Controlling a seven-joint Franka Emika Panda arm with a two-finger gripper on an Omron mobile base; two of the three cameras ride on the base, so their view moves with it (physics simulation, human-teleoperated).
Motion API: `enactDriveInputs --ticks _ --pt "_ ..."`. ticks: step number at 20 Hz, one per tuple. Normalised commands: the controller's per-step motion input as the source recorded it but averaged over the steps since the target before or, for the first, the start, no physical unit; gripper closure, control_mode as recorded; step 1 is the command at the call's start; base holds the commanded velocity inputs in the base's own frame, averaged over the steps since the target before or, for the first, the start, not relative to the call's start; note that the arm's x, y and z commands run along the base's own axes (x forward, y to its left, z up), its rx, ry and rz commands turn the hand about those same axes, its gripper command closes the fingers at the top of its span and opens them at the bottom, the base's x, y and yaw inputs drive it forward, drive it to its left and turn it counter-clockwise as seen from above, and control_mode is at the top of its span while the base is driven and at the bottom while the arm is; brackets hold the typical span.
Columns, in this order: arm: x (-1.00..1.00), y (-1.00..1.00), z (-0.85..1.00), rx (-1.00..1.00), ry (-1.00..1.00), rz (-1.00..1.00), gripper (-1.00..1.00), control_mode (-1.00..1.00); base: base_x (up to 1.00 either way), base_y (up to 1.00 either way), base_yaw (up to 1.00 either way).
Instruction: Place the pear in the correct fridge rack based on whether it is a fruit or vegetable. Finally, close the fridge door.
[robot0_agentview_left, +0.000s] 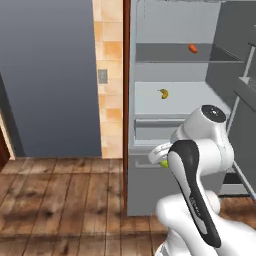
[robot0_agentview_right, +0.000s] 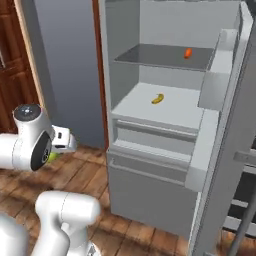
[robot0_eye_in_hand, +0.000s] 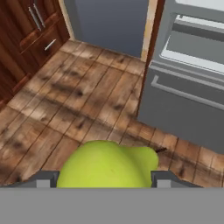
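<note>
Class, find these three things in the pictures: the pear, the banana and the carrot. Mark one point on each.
pear (robot0_eye_in_hand: 105, 164): hand view, on its green skin between the claw's fingertips.
banana (robot0_agentview_right: 157, 99): right base view, middle of its curve, on the white rack.
carrot (robot0_agentview_left: 193, 48): left base view, centre of its orange body, on the darker shelf.

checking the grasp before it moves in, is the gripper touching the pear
Touching. In the hand view the pear sits squeezed between the two tips of the gripper, with no gap on either side, held above the wooden floor.
</note>
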Motion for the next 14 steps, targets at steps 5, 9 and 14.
enactDriveInputs --ticks 5,9,14 --pt "0.00 0.00 0.00 0.00 0.00 0.00 1.00 1.00 0.92 0.23 -0.62" --pt "0.00 0.00 0.00 0.00 0.00 0.00 1.00 1.00 1.00 -0.16 -0.46" --pt "0.00 0.00 0.00 0.00 0.00 0.00 1.00 1.00 1.00 -0.09 -0.39"
